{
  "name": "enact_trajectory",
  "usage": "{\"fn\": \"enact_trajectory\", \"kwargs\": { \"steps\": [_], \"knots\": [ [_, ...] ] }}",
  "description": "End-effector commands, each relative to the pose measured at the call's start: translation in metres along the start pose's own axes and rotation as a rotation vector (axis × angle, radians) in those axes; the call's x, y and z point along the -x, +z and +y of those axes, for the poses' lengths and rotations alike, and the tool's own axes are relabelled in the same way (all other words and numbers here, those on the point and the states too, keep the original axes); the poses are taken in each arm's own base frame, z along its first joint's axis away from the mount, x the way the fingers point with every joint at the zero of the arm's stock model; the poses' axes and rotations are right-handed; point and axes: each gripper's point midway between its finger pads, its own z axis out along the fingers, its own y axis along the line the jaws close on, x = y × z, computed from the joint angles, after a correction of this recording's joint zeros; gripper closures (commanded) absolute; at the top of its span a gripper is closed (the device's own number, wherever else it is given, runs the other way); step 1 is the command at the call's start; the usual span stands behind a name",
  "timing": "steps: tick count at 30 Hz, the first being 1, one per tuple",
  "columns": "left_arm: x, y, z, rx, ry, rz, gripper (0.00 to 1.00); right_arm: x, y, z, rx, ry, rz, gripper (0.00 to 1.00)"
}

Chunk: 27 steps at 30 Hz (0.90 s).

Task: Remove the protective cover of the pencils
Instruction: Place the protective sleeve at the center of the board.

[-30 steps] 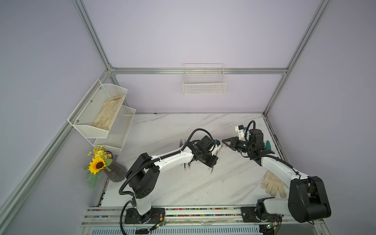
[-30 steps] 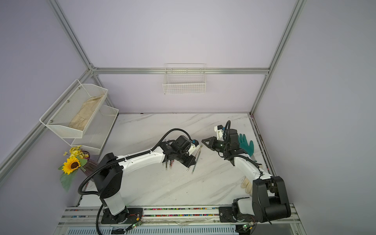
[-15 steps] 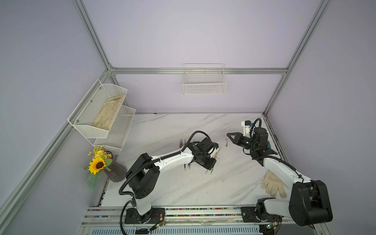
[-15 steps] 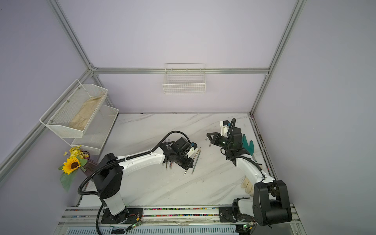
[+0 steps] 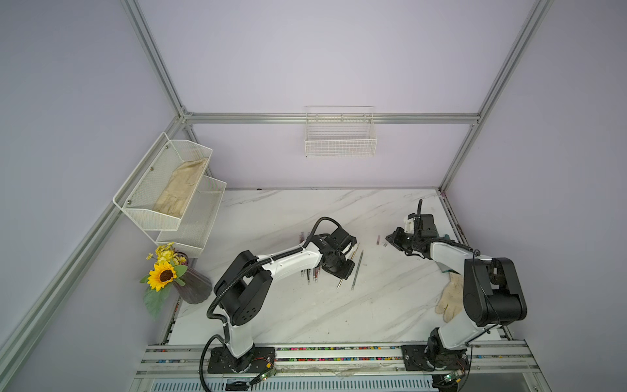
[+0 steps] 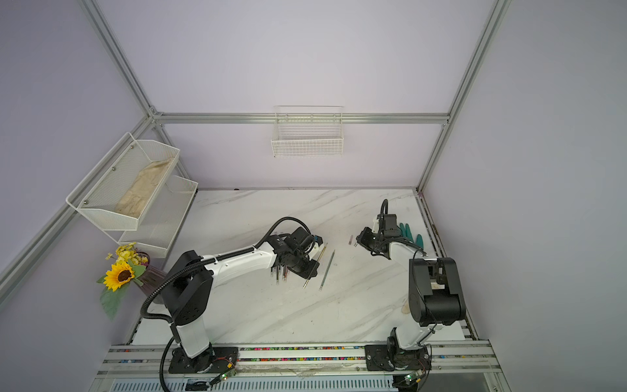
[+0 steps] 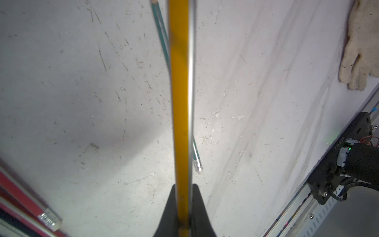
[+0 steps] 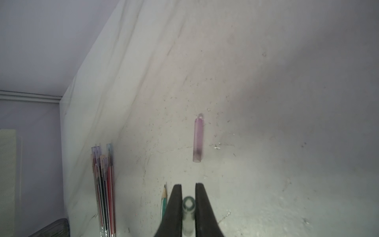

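Left tool [image 7: 182, 189] clamps a pencil [image 7: 180, 102], right tool [image 8: 188, 189] pinches a cap [image 8: 188, 205], well apart: we judge this cap off, and next we drop it on the bench [image 8: 266, 123].

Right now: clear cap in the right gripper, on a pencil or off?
Off. The right gripper pinches the clear cap alone, open end empty.

Soft, even light all round. In the left wrist view the yellow pencil [image 7: 180, 102] smears out of focus, with a broad grey shadow on the table [image 7: 266, 102]; the right wrist view is hazy, its clear cap [image 8: 188, 207] blurred
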Motion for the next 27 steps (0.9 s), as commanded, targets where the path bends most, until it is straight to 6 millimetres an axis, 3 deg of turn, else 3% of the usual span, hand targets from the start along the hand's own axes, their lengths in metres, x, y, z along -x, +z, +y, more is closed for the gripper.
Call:
{"fn": "enact_trajectory", "kwargs": {
  "steps": [1,7,15,27],
  "knots": [
    [-0.006,0.011,0.001,-0.031,0.001,0.034,1.00,0.001,0.008,-0.007,-0.005,-0.023,0.026,1.00],
    [0.000,0.026,0.007,-0.077,-0.016,0.069,1.00,0.003,0.028,-0.017,-0.004,-0.004,0.062,0.98],
    [0.008,0.032,0.016,-0.089,-0.030,0.085,1.00,0.005,0.045,-0.025,-0.003,0.021,0.078,0.94],
    [0.012,0.031,0.011,-0.122,-0.047,0.095,0.98,0.014,0.054,-0.029,-0.007,0.039,0.066,0.84]
  ]
}}
